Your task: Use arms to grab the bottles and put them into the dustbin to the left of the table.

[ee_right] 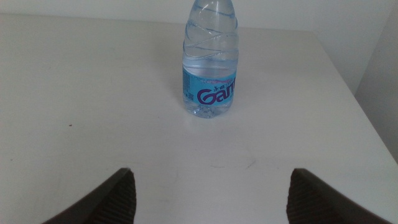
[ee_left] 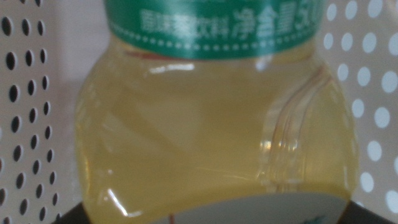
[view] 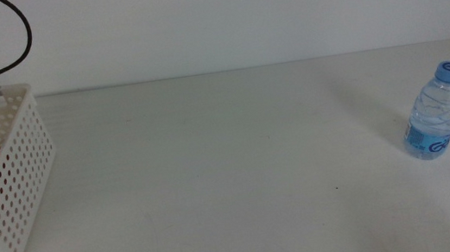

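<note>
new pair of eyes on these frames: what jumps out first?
The small water bottle standing alone, upright, near the table's right edge, with the right gripper open and aimed at it from short of it. At far left, the yellow-drink bottle fills the left wrist view inside the perforated white dustbin.

The large plain white matte table (view: 231,169) fills the middle view from edge to edge; its surface is flat and bare across the centre, with a tiny dark speck right of the middle; standing upright near its right edge is the small clear plastic water bottle (view: 435,111) with a blue cap and blue label, casting a soft shadow back to the left; at the far left edge sits the white rectangular plastic dustbin (view: 15,184), its walls full of small round holes; bottle and dustbin are well apart; behind the table runs a plain pale wall.
</note>
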`<state>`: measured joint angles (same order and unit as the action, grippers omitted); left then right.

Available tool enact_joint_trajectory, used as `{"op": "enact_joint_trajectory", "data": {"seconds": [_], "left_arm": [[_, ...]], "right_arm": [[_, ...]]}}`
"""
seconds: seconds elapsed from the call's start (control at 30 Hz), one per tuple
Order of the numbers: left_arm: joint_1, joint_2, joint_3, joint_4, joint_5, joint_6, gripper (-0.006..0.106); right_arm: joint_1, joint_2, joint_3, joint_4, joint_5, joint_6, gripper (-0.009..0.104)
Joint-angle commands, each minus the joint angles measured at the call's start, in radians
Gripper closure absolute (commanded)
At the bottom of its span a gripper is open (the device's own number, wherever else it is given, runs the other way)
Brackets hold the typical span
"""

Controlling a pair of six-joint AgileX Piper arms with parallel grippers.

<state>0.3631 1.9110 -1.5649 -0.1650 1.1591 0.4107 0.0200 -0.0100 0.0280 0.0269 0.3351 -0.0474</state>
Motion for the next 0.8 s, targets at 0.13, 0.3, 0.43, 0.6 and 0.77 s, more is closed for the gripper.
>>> {"op": "enact_joint_trajectory", "data": {"seconds": [0.13, 0.3, 0.43, 0.6, 0.77], "left_arm": [[-0.003, -0.056, -0.039, -0.057, 0.007, 0.036, 0.033], [-0.004, -0.056, -0.039, -0.080, 0.013, 0.035, 0.010], [-0.023, -0.064, -0.039, -0.079, 0.015, 0.034, 0.010], [-0.063, -0.112, -0.039, -0.067, -0.012, -0.013, 0.010], [-0.098, -0.214, -0.039, -0.087, -0.049, -0.041, 0.010]], "right_arm": [[-0.004, -0.027, -0.008, -0.007, -0.076, -0.002, 0.032], [-0.004, -0.027, -0.008, -0.007, -0.076, -0.002, 0.032], [-0.004, -0.027, -0.008, -0.007, -0.076, -0.002, 0.032], [-0.004, -0.027, -0.008, -0.007, -0.076, -0.002, 0.032], [-0.004, -0.027, -0.008, -0.007, -0.076, -0.002, 0.032]]}}
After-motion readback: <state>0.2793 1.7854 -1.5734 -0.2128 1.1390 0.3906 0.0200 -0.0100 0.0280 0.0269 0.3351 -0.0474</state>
